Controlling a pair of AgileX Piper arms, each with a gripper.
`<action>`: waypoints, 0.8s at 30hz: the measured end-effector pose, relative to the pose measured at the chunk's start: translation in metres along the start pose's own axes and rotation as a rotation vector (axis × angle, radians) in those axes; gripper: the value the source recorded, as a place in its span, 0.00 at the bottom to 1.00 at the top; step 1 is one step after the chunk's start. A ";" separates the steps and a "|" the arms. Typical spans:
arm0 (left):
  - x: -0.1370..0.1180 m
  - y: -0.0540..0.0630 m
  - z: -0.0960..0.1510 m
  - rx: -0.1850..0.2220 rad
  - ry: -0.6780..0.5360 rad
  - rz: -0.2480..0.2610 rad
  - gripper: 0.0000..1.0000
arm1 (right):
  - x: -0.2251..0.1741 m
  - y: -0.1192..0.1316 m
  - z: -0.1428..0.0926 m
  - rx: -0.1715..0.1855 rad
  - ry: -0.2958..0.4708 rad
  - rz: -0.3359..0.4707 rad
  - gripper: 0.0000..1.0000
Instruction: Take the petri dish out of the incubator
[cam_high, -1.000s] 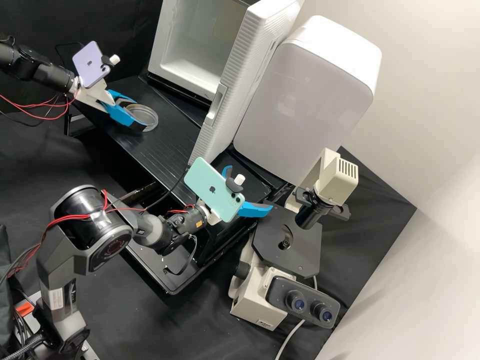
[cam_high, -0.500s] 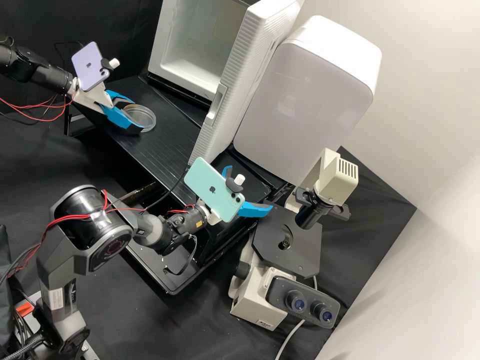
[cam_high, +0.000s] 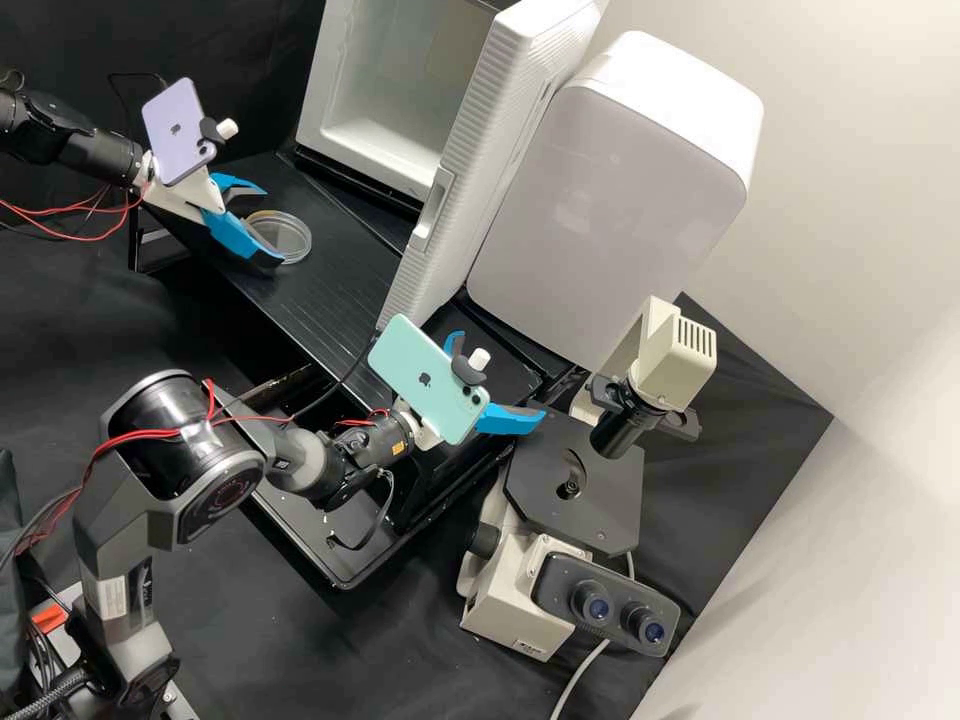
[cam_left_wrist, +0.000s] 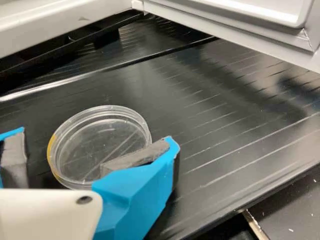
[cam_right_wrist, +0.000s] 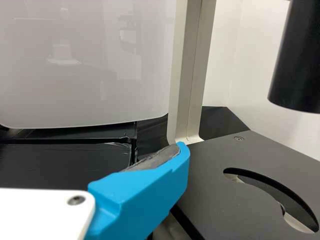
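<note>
Petri dish (cam_left_wrist: 97, 142): clear and round, with a yellowish tint along one side of its rim; it lies flat on the black ribbed tray (cam_left_wrist: 225, 115), outside the incubator (cam_high: 400, 90); in the high view it sits near the tray's left edge, in front of the open chamber.
My left gripper (cam_high: 265, 225): spread wide and low over the tray; one blue finger (cam_left_wrist: 140, 200) with its grey pad is at the dish's one side and the other finger at the far side, so the dish lies between them; whether a pad touches the rim I cannot tell.
Tray: long and glossy; it runs from the incubator's foot toward the microscope (cam_high: 580, 560).
Incubator: white; its ribbed door (cam_high: 490, 150) stands swung open at the tray's right edge.
My right gripper (cam_high: 518, 416): well apart from the dish, past the tray's other end; it hangs at the edge of the microscope's black stage (cam_right_wrist: 240, 175), just beside a white upright (cam_right_wrist: 187, 75); whether it is spread or pressed together I cannot tell.
Microscope: white-bodied, with two eyepieces toward the high camera; it stands beside the tray on the black bench (cam_high: 300, 640).
</note>
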 end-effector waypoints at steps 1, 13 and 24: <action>0.000 0.000 0.000 0.003 0.001 0.000 1.00 | 0.000 0.000 0.000 0.000 0.000 0.000 1.00; -0.008 -0.017 -0.004 0.203 0.249 0.082 1.00 | 0.000 0.000 0.000 0.000 0.000 0.000 1.00; -0.020 -0.002 0.003 0.223 0.107 0.785 1.00 | 0.000 0.000 0.000 0.000 0.000 0.000 1.00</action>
